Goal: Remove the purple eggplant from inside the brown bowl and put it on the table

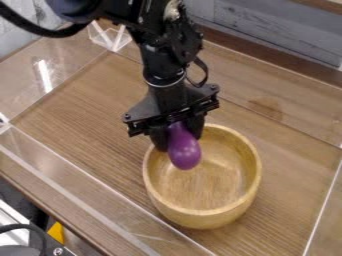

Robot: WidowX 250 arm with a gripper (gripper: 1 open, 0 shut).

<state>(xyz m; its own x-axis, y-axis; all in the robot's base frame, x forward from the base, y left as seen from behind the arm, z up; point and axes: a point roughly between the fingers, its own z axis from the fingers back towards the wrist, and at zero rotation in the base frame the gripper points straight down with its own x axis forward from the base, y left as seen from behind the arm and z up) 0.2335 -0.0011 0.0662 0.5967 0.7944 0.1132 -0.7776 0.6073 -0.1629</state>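
The table (94, 120) is spreading out on every side beneath the gripper (175, 125), its brown wood grain running under the clear acrylic walls (54, 60) that are standing up along its edges, well apart from the fingers. The black robot arm (163, 45) is coming down from the top of the view and pointing its gripper almost straight down.

Just below and to the right of the gripper, the brown bowl (214, 210) is sitting upright on the tabletop, its thick rim passing under the fingertips on the far-left side.

The gripper is clamping the purple eggplant (185, 150) between its two fingers, which are pressing on the upper part of it. The eggplant is hanging nearly upright from the jaws (rounded end down, stem end hidden up among the fingers), and its lower half is showing against the inside of the bowl, over the left part of the hollow. Whether its tip is touching the bowl's floor cannot be told.
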